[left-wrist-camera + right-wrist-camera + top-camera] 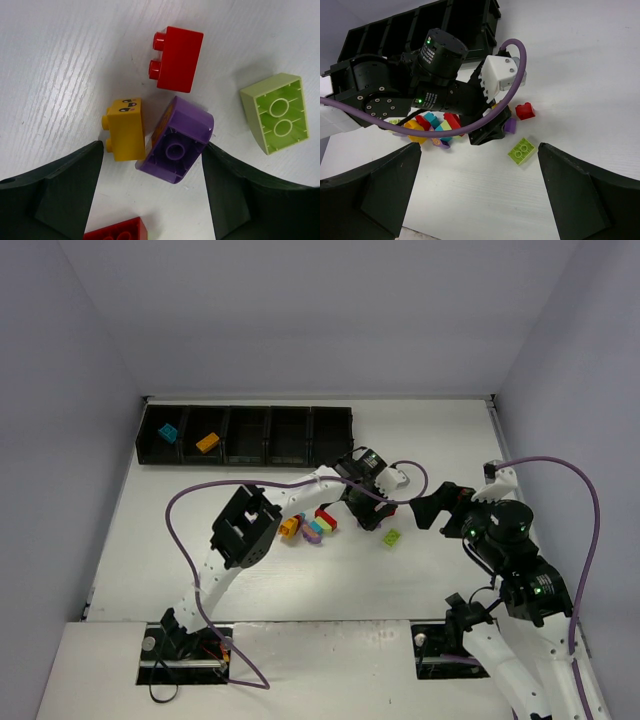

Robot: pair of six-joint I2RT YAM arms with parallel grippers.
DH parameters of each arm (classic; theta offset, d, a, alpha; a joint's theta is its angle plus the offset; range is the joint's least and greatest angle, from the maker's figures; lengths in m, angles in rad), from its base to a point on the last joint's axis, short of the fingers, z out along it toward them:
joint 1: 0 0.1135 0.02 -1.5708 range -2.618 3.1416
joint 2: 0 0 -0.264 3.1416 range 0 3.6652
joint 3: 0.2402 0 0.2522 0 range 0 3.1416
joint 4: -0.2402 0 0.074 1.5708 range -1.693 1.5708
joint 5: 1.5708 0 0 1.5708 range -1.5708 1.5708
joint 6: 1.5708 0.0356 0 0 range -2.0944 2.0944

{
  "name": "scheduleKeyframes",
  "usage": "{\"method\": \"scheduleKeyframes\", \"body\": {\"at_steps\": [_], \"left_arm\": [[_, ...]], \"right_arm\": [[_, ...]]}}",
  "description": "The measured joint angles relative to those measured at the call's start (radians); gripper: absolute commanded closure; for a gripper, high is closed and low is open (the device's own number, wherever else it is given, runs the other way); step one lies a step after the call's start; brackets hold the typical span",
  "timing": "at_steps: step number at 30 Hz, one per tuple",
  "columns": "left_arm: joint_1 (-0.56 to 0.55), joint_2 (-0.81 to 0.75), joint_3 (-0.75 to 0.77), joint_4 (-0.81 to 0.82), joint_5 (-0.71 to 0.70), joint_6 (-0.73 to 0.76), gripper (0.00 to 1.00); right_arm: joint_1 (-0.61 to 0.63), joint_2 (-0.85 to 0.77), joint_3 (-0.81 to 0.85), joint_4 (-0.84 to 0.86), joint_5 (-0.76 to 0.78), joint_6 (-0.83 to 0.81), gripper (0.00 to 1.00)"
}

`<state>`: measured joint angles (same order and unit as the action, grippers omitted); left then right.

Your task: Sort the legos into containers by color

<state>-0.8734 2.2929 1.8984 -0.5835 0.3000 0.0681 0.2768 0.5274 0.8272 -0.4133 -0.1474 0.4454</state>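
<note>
Left gripper [150,152] jaws apart, straddling the purple lego [177,142], which lies hollow side up on the bench [60,60]; nothing clamped. Yellow lego [125,129] just beside it carries printed eyes. Also in the left wrist view: two red legos [177,59], one lime lego [276,112]. Right gripper [479,155] wide apart, empty. Containers [245,435]: five bins, holding one teal lego [168,433] and one orange lego [208,442].
</note>
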Motion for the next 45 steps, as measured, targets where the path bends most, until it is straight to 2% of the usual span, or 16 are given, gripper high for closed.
{"method": "scheduleKeyframes", "body": {"at_steps": [4,5,7,8,11,15,17,18,21,28,31,35,39,42,45], "left_arm": [[-0.008,0.002,0.002,0.011,0.009,0.003,0.34],[-0.01,0.002,0.002,0.013,0.013,0.003,0.42],[-0.015,0.002,-0.007,0.025,0.019,-0.002,0.49],[-0.017,-0.002,-0.018,0.039,0.02,-0.004,0.57],[-0.019,-0.036,-0.085,0.091,0.025,-0.02,0.71],[-0.019,-0.101,-0.195,0.129,0.028,-0.033,0.73],[-0.019,-0.126,-0.232,0.13,0.028,-0.042,0.8],[-0.02,-0.136,-0.245,0.13,0.028,-0.05,0.89],[-0.021,-0.166,-0.282,0.122,0.019,-0.073,0.99],[0.025,-0.323,-0.317,0.044,-0.063,-0.129,0.99],[0.123,-0.407,-0.254,0.009,-0.132,-0.156,0.99],[0.33,-0.453,-0.153,0.008,-0.235,-0.186,0.99],[0.52,-0.407,-0.067,-0.014,-0.303,-0.214,0.97],[0.609,-0.317,0.007,-0.039,-0.332,-0.229,0.83],[0.65,-0.201,0.084,-0.072,-0.338,-0.235,0.76]], "right_arm": [[0.0,-0.006,0.0,-0.003,0.0,0.0,0.0],[0.0,-0.008,0.0,-0.003,0.0,0.0,0.0],[0.0,-0.01,0.0,-0.003,0.0,0.0,0.0],[0.0,-0.011,0.0,-0.003,0.0,0.0,0.0],[0.0,-0.019,0.0,-0.003,0.0,0.0,0.0],[0.0,-0.028,0.0,-0.003,0.001,0.0,0.0],[0.0,-0.03,0.0,-0.003,0.001,0.001,0.0],[0.0,-0.031,0.0,-0.003,0.001,0.001,0.0],[0.0,-0.03,0.0,-0.003,0.001,0.0,0.0],[0.0,-0.027,0.0,-0.003,0.001,0.0,0.0],[0.0,-0.016,0.0,-0.003,0.001,-0.001,0.0],[0.0,0.0,0.0,-0.003,0.001,-0.006,0.0],[0.0,0.013,0.002,-0.003,0.001,-0.016,0.0],[0.0,0.02,0.004,-0.003,0.001,-0.02,0.0],[0.0,0.023,0.006,-0.003,0.001,-0.02,0.0]]}}
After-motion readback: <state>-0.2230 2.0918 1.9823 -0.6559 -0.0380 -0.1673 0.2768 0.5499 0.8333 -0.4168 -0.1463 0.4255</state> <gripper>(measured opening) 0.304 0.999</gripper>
